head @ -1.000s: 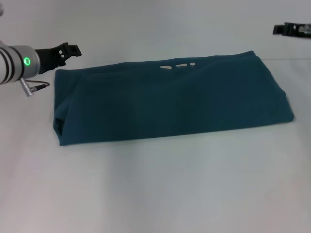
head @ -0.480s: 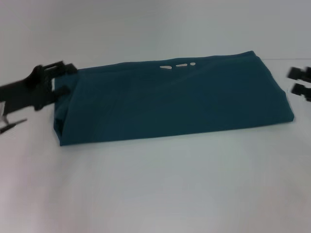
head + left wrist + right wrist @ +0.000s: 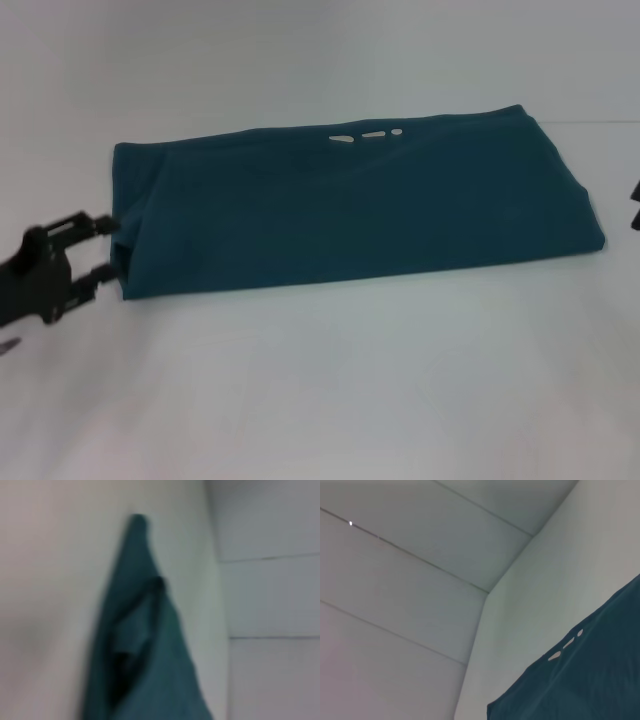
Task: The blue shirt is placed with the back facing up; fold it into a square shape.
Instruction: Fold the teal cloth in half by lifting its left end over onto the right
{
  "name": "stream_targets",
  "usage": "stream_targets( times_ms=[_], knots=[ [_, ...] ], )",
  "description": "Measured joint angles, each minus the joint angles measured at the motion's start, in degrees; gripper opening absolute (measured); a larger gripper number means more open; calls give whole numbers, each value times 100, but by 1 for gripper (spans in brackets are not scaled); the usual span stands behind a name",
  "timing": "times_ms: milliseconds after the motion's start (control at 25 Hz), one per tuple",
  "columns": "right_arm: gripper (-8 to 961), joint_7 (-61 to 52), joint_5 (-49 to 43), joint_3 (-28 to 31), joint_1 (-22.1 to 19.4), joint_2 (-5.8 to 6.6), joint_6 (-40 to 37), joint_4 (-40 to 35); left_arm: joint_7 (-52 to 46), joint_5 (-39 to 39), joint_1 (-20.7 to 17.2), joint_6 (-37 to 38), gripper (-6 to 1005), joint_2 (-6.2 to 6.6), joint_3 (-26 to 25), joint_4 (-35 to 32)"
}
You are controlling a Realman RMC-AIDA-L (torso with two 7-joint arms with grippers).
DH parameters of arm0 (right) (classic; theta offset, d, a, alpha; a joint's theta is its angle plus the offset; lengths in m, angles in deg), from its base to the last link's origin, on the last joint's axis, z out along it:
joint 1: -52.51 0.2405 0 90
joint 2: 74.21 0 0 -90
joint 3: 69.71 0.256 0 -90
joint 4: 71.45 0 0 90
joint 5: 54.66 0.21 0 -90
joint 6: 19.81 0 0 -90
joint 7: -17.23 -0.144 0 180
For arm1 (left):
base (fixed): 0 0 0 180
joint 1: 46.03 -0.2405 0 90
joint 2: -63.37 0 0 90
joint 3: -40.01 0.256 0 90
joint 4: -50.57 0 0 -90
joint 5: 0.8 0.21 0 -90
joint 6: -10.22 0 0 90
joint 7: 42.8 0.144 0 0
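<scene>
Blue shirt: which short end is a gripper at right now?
The blue shirt's left end: the open left gripper is at its near corner. The right gripper sits apart.

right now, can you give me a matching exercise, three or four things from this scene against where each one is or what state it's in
Column one:
1. large dark teal-blue cloth shirt
2. left gripper
3. right gripper
4. small white marks

Column two:
A. open, at the shirt's left end near the table
B. along the shirt's far edge
C. folded into a long band on the white table
D. barely showing at the view's right border

Pairs: 1-C, 2-A, 3-D, 4-B
</scene>
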Motion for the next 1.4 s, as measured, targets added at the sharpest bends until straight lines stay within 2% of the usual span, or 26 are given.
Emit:
stream_targets(
  times_ms=[360, 560, 800, 1400],
  knots=[
    [739, 7, -81, -10, 145, -26, 195, 45, -230, 177, 86, -718, 673, -23, 99, 507],
    [736, 8, -80, 23, 146, -12, 300, 55, -408, 286, 124, -996, 673, -19, 196, 580],
    [734, -9, -71, 32, 142, -2, 385, 56, -452, 301, 167, -1170, 673, -38, 212, 676],
    [728, -38, -41, 182, 95, 7, 489, 64, -519, 305, 486, -1558, 672, 7, 206, 1004]
  ],
)
